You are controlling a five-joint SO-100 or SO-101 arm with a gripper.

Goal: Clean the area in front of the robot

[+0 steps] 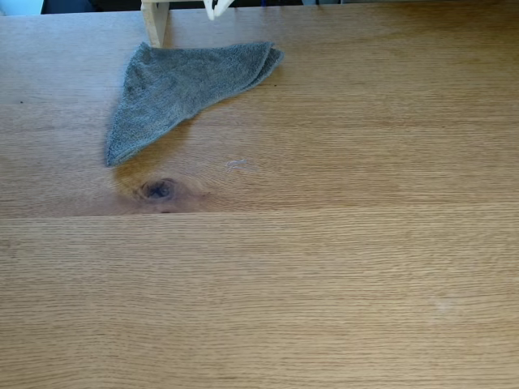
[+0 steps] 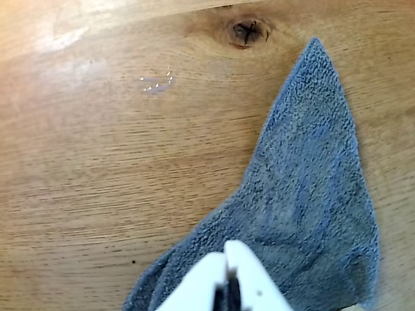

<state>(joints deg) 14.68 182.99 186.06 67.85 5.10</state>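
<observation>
The area in front of the robot is a light-brown oak tabletop [image 1: 324,267] with a dark oval knot [image 1: 158,190] and a small pale smudge [image 1: 236,164] to the right of it. A grey terry cloth [image 1: 174,89], folded into a rough triangle, lies at the back left. The white tips of my gripper [image 1: 213,10] poke in at the top edge, behind the cloth. In the wrist view the gripper [image 2: 227,249] is shut, its white fingers pressed together over the cloth [image 2: 311,194]. The smudge [image 2: 157,82] and knot [image 2: 246,31] lie beyond it.
A pale wooden post [image 1: 155,20] stands at the back edge, just behind the cloth's left part. The tabletop [image 2: 97,181] runs bare to the right and toward the front in the fixed view.
</observation>
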